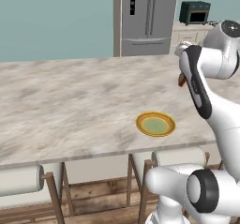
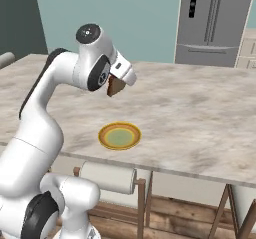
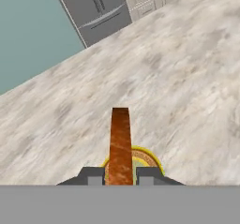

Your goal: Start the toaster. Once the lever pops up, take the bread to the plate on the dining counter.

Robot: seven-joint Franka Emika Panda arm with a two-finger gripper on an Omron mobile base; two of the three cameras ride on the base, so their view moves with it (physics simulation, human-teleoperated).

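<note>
The yellow plate (image 1: 155, 124) with its orange-brown rim lies on the dining counter (image 1: 70, 101) near its front edge. My gripper (image 2: 116, 87) hangs above the counter, up and a little behind the plate (image 2: 119, 135), shut on the bread (image 2: 116, 86), a brown toasted slice. In the hand view the bread (image 3: 120, 143) stands edge-on between the fingertips (image 3: 93, 175), with the plate (image 3: 149, 158) partly hidden behind it. In the left base view a brown corner of the bread (image 1: 181, 80) peeks out beside the hand. The toaster is out of view.
Wooden stools with white cushions (image 1: 21, 181) stand under the counter's front edge. A steel fridge (image 1: 145, 17) stands behind the counter against the teal wall, and a dark toaster oven (image 1: 194, 12) sits on a far cabinet worktop to its right.
</note>
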